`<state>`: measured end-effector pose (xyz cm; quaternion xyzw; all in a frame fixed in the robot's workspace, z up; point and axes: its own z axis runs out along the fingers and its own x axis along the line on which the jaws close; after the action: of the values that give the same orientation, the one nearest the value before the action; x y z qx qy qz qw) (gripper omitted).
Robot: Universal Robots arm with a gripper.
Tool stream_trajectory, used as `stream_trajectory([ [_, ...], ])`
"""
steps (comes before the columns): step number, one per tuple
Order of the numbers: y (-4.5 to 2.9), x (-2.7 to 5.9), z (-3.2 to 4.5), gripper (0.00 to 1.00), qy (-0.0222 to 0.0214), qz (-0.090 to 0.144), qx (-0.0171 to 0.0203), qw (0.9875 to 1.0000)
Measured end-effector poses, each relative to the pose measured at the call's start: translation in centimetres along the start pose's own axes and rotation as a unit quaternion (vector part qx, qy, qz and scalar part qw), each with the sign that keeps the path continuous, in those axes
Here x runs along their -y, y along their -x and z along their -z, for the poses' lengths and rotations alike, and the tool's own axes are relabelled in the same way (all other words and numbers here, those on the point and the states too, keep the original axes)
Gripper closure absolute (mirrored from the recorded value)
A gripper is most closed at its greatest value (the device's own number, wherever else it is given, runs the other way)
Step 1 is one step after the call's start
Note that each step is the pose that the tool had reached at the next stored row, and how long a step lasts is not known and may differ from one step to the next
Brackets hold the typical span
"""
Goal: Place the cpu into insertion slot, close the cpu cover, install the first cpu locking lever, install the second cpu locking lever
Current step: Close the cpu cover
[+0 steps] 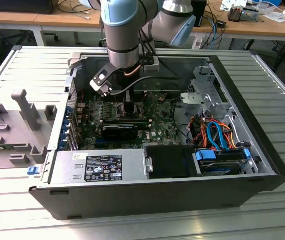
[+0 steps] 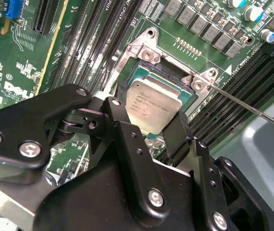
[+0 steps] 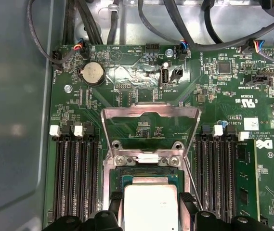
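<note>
The cpu (image 3: 150, 199), a flat silver-grey square chip, sits between my two black fingers (image 3: 116, 204) directly over the insertion slot (image 3: 149, 172). My gripper (image 3: 151, 214) is shut on the chip's two opposite edges. In the second wrist view the cpu (image 2: 153, 103) lies within the slot's silvery rim (image 2: 146, 50), held by my gripper (image 2: 149, 115); I cannot tell whether it rests on the contacts. The cpu cover (image 3: 151, 112) is swung open, away from the slot. A thin locking lever (image 2: 252, 108) sticks out beside the slot. In the exterior view my gripper (image 1: 127, 102) reaches down into the case.
The green motherboard (image 3: 79, 96) lies inside an open black computer case (image 1: 132, 195). Black memory slots (image 3: 74, 178) flank the socket on both sides. Cables (image 3: 93, 24) run along the board's edge. Drive bays with blue and orange cables (image 1: 217, 135) fill the exterior view's right.
</note>
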<state>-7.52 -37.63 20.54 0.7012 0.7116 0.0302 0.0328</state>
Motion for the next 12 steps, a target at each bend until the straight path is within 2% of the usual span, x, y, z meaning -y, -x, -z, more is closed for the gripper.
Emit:
stream_trajectory([
  [12, -0.30, -0.22, -0.94, 0.45, -0.0001, 0.000, 0.0001, 1.0000],
])
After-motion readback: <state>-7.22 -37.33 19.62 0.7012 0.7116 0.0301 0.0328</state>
